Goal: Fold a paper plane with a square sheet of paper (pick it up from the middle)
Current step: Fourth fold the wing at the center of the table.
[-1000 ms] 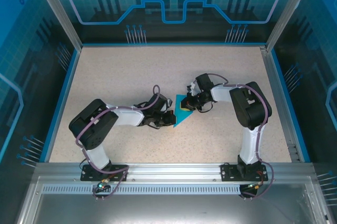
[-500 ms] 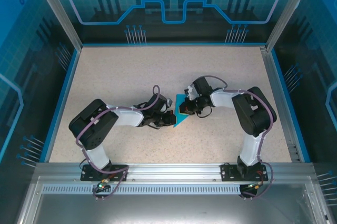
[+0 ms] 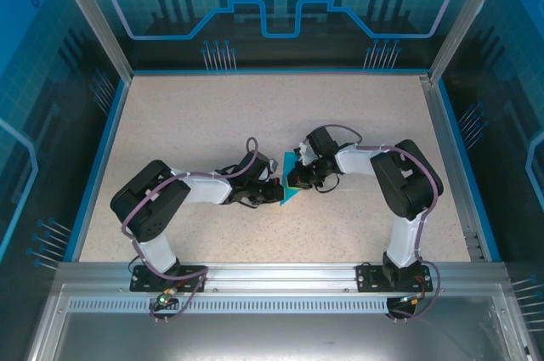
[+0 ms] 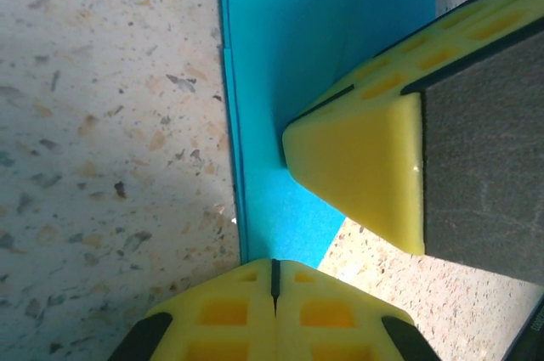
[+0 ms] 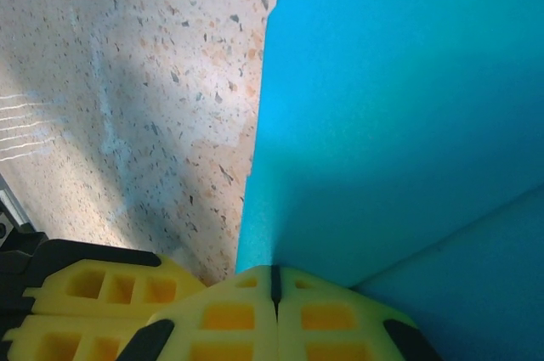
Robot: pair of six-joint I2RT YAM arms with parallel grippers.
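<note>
left pincer (image 3: 272, 194) closed, right pincer (image 3: 295, 181) closed; both arms bent inward, tips nearly meeting.

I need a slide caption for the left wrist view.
Shut left gripper at a corner of the folded cyan paper; right gripper touching it.

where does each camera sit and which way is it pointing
top external: above and behind, looking down on the table; left arm and right arm, bases at the bottom, meeting at the paper.
left wrist: on the left arm, looking down past the shut left gripper at the paper edge.
right wrist: on the right arm, looking down past the shut right gripper at the paper.
shared: all three show the paper and table.
</note>
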